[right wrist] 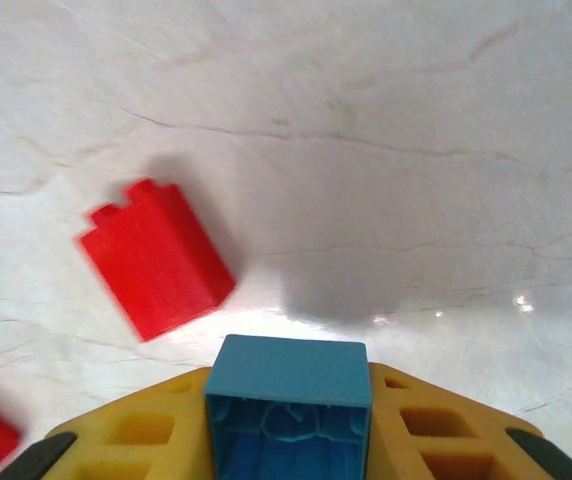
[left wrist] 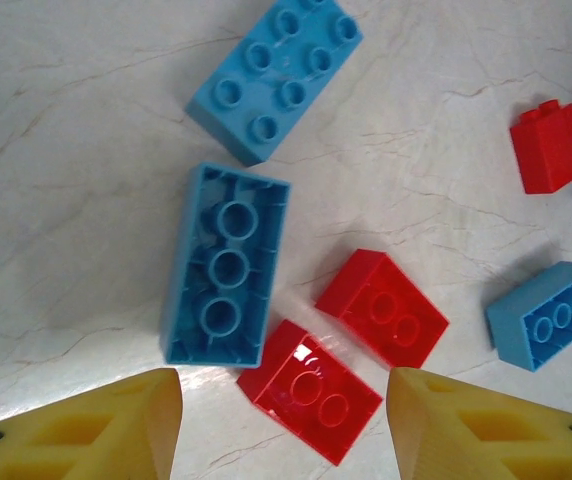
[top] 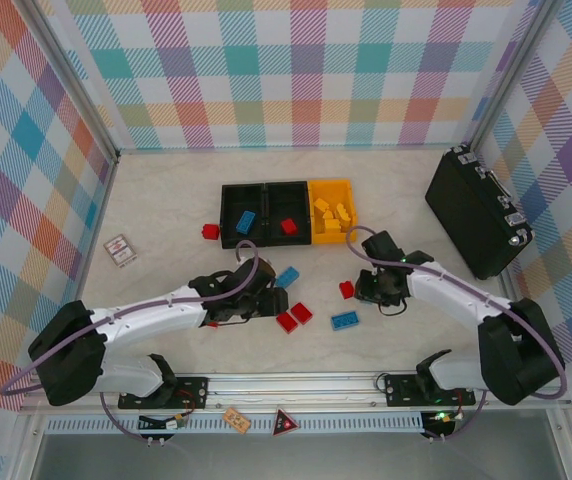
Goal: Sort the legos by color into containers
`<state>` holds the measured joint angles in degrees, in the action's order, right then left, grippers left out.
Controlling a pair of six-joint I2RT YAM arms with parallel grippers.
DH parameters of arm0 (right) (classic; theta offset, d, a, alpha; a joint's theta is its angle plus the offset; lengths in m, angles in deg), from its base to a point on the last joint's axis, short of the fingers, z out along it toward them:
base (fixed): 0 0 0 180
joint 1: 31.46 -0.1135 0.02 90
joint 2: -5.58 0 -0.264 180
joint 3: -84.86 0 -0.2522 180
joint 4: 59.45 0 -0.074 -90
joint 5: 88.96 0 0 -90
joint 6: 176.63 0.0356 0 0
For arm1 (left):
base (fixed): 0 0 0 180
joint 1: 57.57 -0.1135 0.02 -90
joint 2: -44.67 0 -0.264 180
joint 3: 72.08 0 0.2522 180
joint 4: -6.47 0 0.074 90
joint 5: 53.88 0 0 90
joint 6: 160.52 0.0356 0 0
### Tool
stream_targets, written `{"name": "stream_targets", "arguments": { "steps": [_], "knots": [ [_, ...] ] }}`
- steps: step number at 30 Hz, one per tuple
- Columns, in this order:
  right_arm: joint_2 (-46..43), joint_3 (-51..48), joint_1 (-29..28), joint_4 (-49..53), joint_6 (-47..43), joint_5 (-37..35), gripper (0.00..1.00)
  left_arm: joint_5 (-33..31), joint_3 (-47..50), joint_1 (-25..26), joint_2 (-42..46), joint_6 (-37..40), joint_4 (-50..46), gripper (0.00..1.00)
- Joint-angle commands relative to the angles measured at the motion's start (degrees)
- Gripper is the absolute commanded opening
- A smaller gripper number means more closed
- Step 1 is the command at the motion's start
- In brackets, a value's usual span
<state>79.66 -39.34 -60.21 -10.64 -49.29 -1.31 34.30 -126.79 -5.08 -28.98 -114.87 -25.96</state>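
The containers stand in a row at the back: two black bins (top: 266, 190) and a yellow one (top: 331, 186). The left bin holds a blue lego (top: 246, 222), the middle one a red lego (top: 288, 226), and the yellow one several yellow legos. My left gripper (left wrist: 284, 430) is open over a red lego (left wrist: 309, 390), with another red one (left wrist: 381, 308) and an upturned blue one (left wrist: 226, 265) beside it. My right gripper (right wrist: 288, 385) is shut on a small blue lego (right wrist: 288, 372) above the table. A red lego (right wrist: 156, 258) lies to its left.
A large black hard case (top: 476, 210) stands at the right. A small card (top: 119, 250) lies at the left. Loose legos: red (top: 209, 232) by the bins, blue (top: 287, 277), blue (top: 344, 320). Plaid walls close in three sides.
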Motion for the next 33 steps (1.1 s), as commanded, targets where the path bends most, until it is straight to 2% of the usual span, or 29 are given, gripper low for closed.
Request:
{"name": "stream_targets", "arguments": {
  "steps": [1, 8, 18, 25, 33],
  "knots": [
    [-1.7, 4.6, -1.5, 2.8, -0.5, 0.6, 0.29, -3.1, 2.6, 0.4, 3.2, -3.4, 0.8, 0.56],
    [5.6, 15.9, -7.2, 2.1, -1.7, 0.5, 0.3, -4.0, 9.0, -1.6, 12.3, -7.6, 0.6, 0.56],
    [24.1, 36.0, -15.7, 0.9, -3.7, 1.2, 0.3, -4.3, 11.7, -9.1, 28.5, -8.7, -9.6, 0.55],
    [35.4, 50.0, -17.0, 2.9, -5.2, 2.1, 0.3, -5.6, 10.8, -12.5, 33.5, -8.7, -17.4, 0.55],
    [47.1, 66.5, -17.0, 8.0, -7.1, 2.4, 0.3, -4.4, 11.5, -14.8, 34.0, -9.1, -18.1, 0.56]
  ]
}}
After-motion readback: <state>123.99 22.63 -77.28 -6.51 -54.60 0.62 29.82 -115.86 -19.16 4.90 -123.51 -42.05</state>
